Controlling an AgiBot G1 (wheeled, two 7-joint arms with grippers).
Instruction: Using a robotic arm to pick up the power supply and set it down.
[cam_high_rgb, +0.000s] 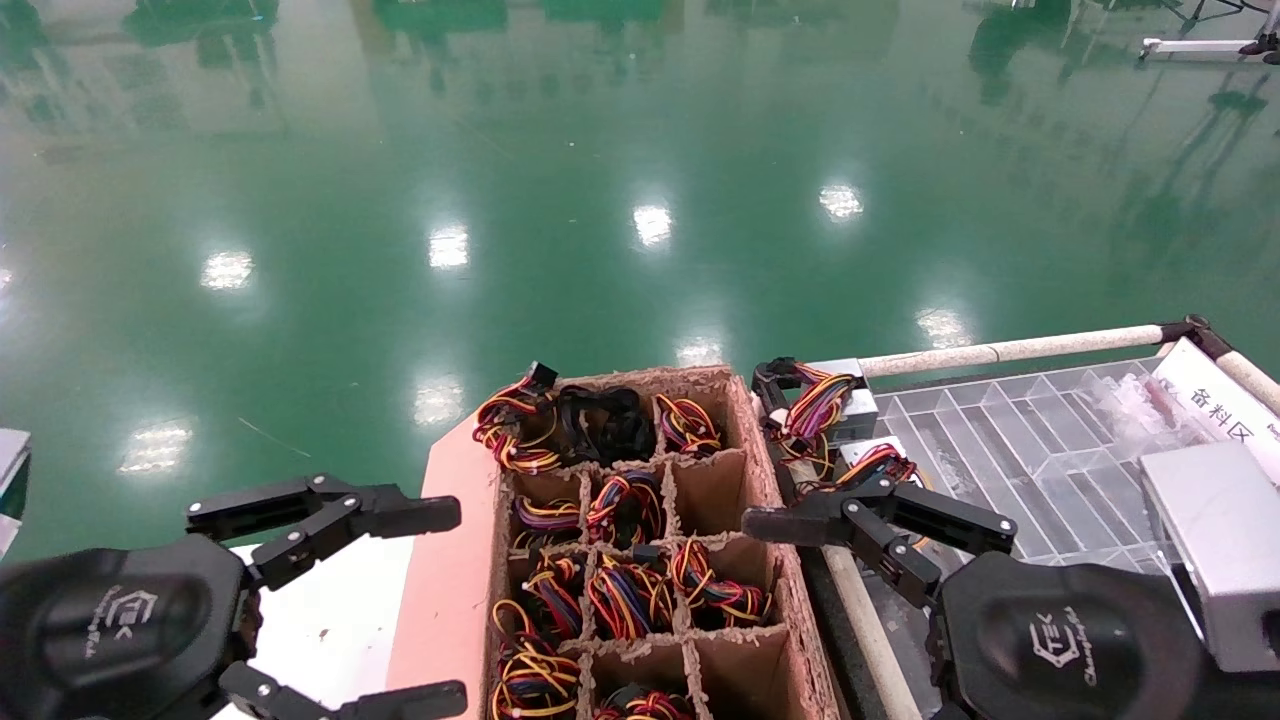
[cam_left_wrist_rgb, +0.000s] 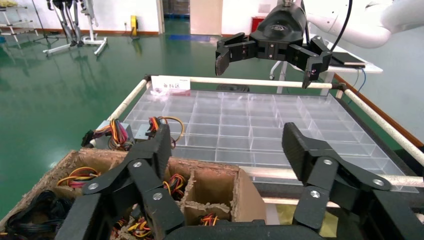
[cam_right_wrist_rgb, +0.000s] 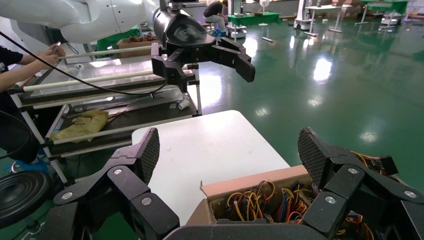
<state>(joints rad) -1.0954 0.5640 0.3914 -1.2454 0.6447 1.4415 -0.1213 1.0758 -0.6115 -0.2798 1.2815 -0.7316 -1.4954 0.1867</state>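
With your right end effector (cam_high_rgb: 860, 520) spread and empty above the carton's (cam_high_rgb: 770, 470) right wall, take the power supply (cam_high_rgb: 845, 400) just beyond it by its rigid metal sides, since it looks heavy and its loose wires (cam_high_rgb: 815, 405) may snag.

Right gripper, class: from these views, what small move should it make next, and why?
Probably down and forward over the carton. The right gripper hangs open and empty above its right wall, and bundles of coloured wires fill the cells below. The left gripper hangs open beside the carton.
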